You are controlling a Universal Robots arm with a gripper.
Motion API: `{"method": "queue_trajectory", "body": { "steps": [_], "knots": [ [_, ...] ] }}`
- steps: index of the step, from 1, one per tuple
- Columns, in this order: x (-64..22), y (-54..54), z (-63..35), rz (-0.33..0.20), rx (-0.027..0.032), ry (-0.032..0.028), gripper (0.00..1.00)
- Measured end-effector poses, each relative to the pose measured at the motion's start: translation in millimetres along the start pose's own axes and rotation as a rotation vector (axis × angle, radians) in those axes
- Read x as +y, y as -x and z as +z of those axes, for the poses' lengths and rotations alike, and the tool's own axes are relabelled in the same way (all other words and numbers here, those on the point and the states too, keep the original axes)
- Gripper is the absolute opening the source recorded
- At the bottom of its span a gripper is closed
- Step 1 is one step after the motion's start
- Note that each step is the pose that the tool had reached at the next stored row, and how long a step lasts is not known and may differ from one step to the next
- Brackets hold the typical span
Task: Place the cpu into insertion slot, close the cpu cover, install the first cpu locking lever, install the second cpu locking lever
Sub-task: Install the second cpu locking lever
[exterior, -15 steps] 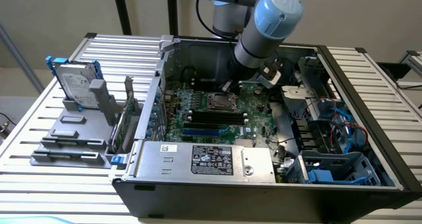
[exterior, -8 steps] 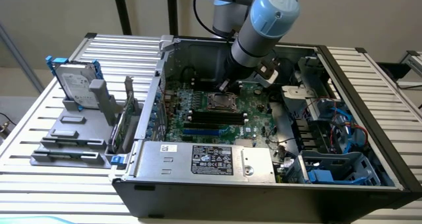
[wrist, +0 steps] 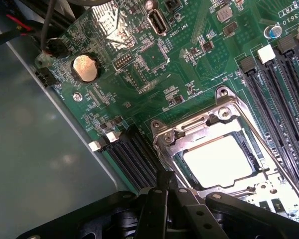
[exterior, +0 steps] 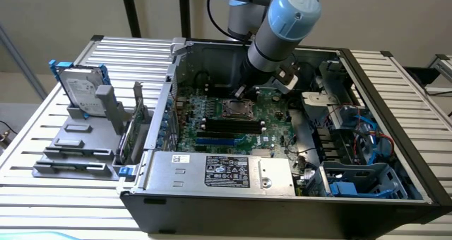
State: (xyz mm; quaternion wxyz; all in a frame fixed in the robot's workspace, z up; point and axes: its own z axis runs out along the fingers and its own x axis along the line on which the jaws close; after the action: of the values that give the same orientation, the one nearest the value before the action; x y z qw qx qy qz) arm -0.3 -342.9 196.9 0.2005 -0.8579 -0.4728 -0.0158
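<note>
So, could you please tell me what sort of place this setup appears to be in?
Probably a robotics lab or test bench for computer assembly: an opened desktop PC case lies on a slatted metal table, its green motherboard exposed, with a hard drive in a grey fixture beside it.

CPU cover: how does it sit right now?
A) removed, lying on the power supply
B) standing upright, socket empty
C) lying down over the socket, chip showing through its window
C: in the wrist view the metal cover lies flat on the socket, with the bright chip showing through its window.
</note>
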Motion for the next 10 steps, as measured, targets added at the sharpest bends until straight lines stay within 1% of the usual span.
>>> {"method": "queue_trajectory", "body": {
  "steps": [10],
  "knots": [
    [0.0, 0.0, 0.0, 0.000, 0.0000, 0.0000, 0.11]
  ]
}}
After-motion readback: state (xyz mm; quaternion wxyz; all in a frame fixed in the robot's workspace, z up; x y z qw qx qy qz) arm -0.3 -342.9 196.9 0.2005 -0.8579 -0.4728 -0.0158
